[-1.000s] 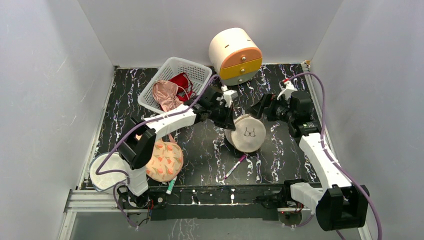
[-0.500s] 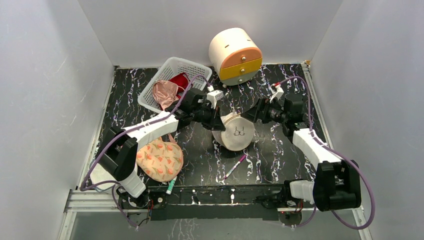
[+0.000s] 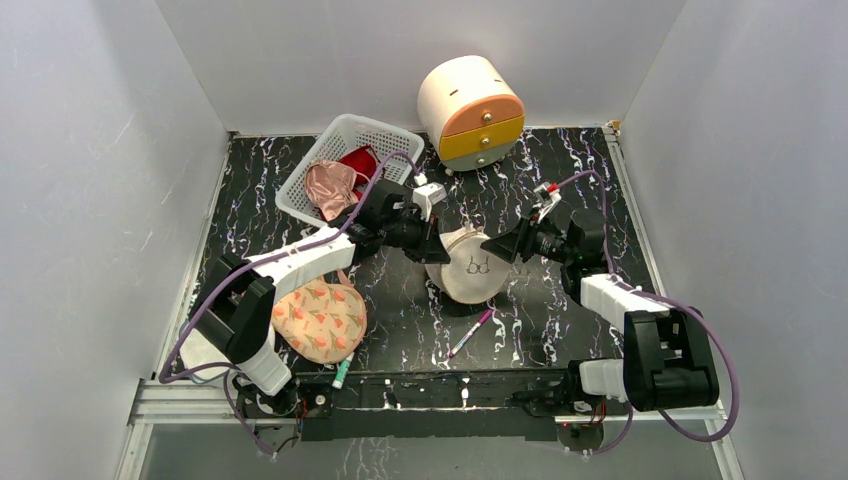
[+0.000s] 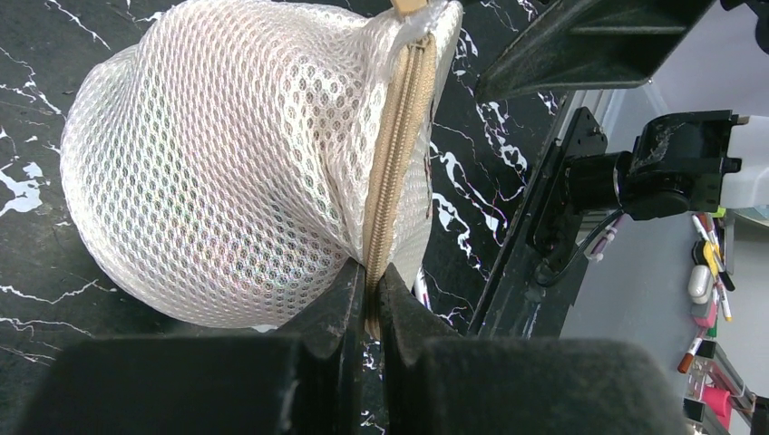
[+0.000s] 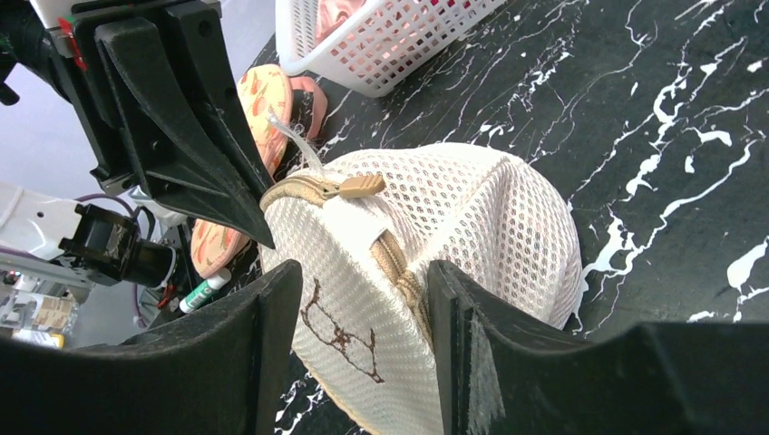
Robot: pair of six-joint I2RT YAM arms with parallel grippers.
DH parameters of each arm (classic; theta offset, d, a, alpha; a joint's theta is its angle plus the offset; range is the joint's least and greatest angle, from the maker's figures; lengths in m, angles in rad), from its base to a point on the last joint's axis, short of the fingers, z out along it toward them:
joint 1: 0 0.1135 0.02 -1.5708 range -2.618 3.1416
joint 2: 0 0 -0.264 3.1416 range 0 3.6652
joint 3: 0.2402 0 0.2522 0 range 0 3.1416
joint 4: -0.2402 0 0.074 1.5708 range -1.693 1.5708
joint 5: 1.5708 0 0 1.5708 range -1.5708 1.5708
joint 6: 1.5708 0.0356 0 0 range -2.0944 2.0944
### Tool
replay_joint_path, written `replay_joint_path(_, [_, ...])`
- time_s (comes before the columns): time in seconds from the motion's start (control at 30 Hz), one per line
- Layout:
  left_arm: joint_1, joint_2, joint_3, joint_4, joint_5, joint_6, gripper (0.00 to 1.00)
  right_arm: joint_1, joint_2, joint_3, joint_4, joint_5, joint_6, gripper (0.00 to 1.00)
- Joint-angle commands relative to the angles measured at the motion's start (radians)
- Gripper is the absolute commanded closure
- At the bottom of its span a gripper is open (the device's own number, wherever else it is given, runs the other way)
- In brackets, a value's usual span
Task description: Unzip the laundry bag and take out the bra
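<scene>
Your left arm [image 3: 300, 260] and right arm [image 3: 612, 297] are built alike, with white shells over the long links and blocky black housings at the joints. A purple cable [image 3: 172, 352] runs along each, and a small red-and-white connector [image 3: 547, 189] sits by the right wrist. The left gripper [image 4: 367, 276] and right gripper [image 5: 363, 272] have matte black, wedge-shaped fingers [image 5: 227, 362].

Matt mesh-cloth laundry bag [image 4: 227, 172]; wht plastic basket [image 3: 392, 150].

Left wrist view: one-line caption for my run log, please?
Left gripper shut on the beige zip seam of the white mesh laundry bag, zip closed where visible.
</scene>
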Motion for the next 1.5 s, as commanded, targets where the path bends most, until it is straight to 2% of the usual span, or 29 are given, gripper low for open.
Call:
replay_joint_path(0.0, [0.004, -0.070, -0.012, 0.075, 0.057, 0.008, 1.00, -0.002, 0.025, -0.014, 0.239, -0.051, 0.043, 0.50])
replay_joint_path(0.23, [0.004, -0.096, -0.032, 0.094, 0.055, 0.027, 1.00, -0.001, 0.063, -0.023, 0.291, -0.032, 0.072, 0.53])
replay_joint_path(0.43, [0.004, -0.113, -0.036, 0.076, 0.024, 0.045, 1.00, -0.002, 0.094, -0.043, 0.312, -0.004, 0.083, 0.35])
replay_joint_path(0.53, [0.005, -0.118, -0.038, 0.072, 0.019, 0.047, 1.00, -0.001, 0.117, -0.039, 0.319, -0.008, 0.088, 0.35])
replay_joint_path(0.8, [0.005, -0.102, -0.031, 0.064, 0.010, 0.042, 1.00, -0.001, 0.091, -0.017, 0.312, -0.036, 0.094, 0.51])
replay_joint_path(1.0, [0.004, -0.066, 0.005, 0.007, -0.059, 0.030, 1.00, 0.002, 0.078, -0.018, 0.328, -0.059, 0.109, 0.68])
replay_joint_path(1.17, [0.004, -0.076, 0.008, -0.031, -0.138, -0.007, 0.70, 0.005, 0.052, 0.014, 0.239, -0.053, 0.072, 0.83])
replay_joint_path(1.23, [0.004, -0.094, 0.013, -0.066, -0.171, -0.029, 0.56, 0.006, 0.036, 0.021, 0.196, -0.042, 0.060, 0.89])
replay_joint_path(1.37, [-0.007, -0.141, 0.057, -0.199, -0.256, -0.061, 0.24, 0.029, 0.008, 0.054, 0.087, -0.008, 0.024, 0.97])
replay_joint_path(1.47, [-0.021, -0.163, 0.129, -0.323, -0.314, -0.079, 0.08, 0.075, -0.008, 0.106, -0.053, 0.053, -0.060, 1.00])
